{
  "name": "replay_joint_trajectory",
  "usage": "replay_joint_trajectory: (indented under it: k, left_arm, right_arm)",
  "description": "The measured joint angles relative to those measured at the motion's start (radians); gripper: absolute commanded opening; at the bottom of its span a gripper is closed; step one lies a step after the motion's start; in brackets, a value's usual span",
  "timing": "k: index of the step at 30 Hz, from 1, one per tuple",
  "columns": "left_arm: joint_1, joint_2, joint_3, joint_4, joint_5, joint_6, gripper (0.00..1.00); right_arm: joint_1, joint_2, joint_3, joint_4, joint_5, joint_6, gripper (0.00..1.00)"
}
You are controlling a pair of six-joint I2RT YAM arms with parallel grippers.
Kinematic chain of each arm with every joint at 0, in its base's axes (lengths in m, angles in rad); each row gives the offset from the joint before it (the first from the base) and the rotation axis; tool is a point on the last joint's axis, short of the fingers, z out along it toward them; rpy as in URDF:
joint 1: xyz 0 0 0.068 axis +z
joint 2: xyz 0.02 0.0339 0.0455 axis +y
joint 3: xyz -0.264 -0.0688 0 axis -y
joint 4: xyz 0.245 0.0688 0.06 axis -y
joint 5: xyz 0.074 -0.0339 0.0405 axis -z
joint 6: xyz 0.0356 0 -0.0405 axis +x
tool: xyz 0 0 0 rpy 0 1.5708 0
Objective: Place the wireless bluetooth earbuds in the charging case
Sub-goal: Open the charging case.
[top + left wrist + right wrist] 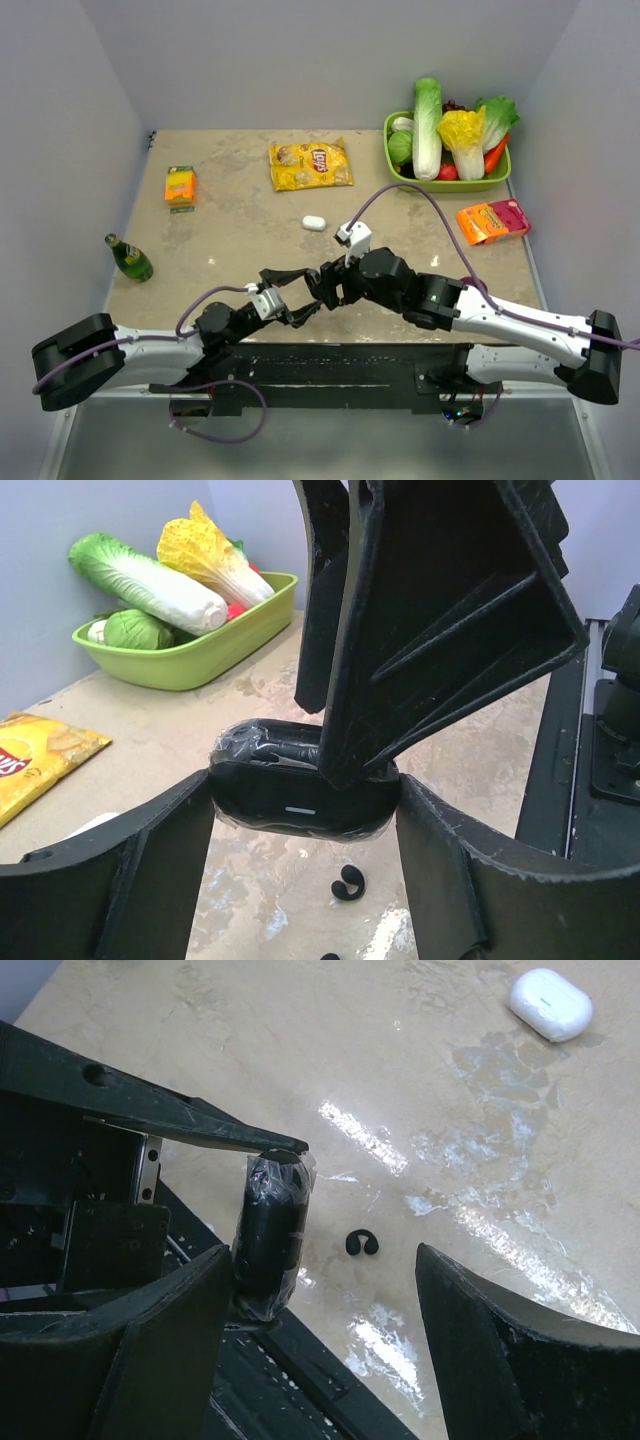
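My left gripper (305, 815) is shut on a black charging case (300, 802) wrapped in clear film, holding it by its two ends well above the table. My right gripper (322, 1252) stands open over it; one finger (430, 630) rests on the case's top edge, and nothing is between the fingers. The black case (268, 1230) shows beside the right gripper's left finger. A small dark C-shaped earbud (362, 1244) lies on the table under the case (347, 883). A white charging case (314, 222) lies alone further back (550, 1002). The two grippers meet near the front edge (318, 295).
A yellow chips bag (310, 165) lies at the back centre. A green basket (447, 183) of toy vegetables stands back right, an orange-pink packet (490, 220) in front of it. An orange box (180, 185) and a green bottle (130, 258) are on the left.
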Motion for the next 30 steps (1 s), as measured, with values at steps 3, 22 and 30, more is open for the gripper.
replay_joint_trajectory:
  k: [3, 22, 30]
  left_arm:
    - [0.0, -0.005, 0.0, -0.008, -0.007, 0.009, 0.0]
    - [-0.007, -0.008, 0.0, -0.011, -0.048, 0.017, 0.0]
    - [-0.012, -0.011, 0.0, 0.001, -0.051, 0.017, 0.0]
  right_arm:
    - [-0.02, 0.002, -0.007, 0.009, -0.026, 0.008, 0.74]
    - [-0.08, -0.041, -0.042, 0.03, -0.046, 0.025, 0.73]
    - [-0.094, -0.108, -0.076, 0.038, -0.045, 0.033, 0.72]
